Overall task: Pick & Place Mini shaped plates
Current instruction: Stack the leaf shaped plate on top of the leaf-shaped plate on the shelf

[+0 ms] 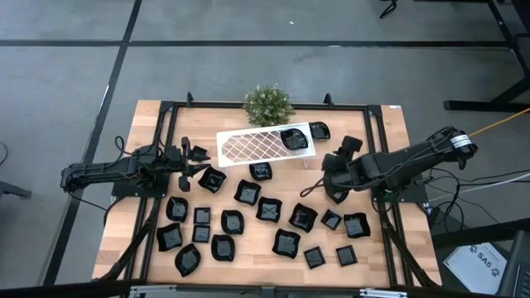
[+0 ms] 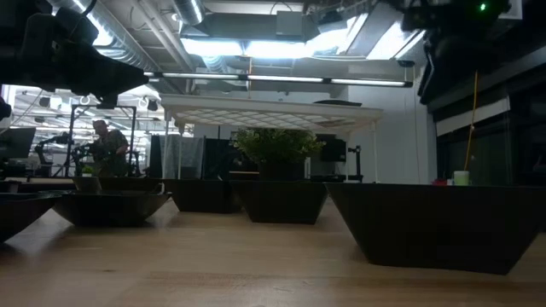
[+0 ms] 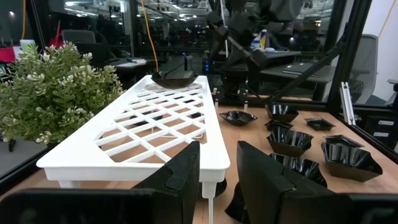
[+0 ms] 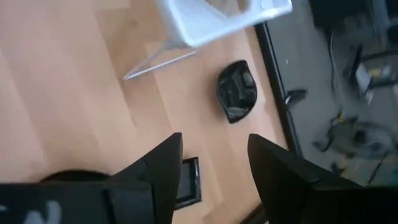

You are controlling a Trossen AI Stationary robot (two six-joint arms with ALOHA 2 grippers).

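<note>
High view gives me the wooden desk (image 1: 149, 124) with the mini shaped plates (image 1: 248, 217) scattered across its middle and six o'clock half, one black dish (image 1: 292, 138) resting on the white rack (image 1: 252, 147) toward twelve o'clock. My left gripper (image 1: 201, 161) hovers at nine o'clock by the rack's end, fingers (image 3: 180, 174) parted and empty. My right gripper (image 1: 335, 170) sits at three o'clock, fingers (image 4: 283, 171) spread, nothing held. A green plant (image 1: 267, 104) stands at twelve.
</note>
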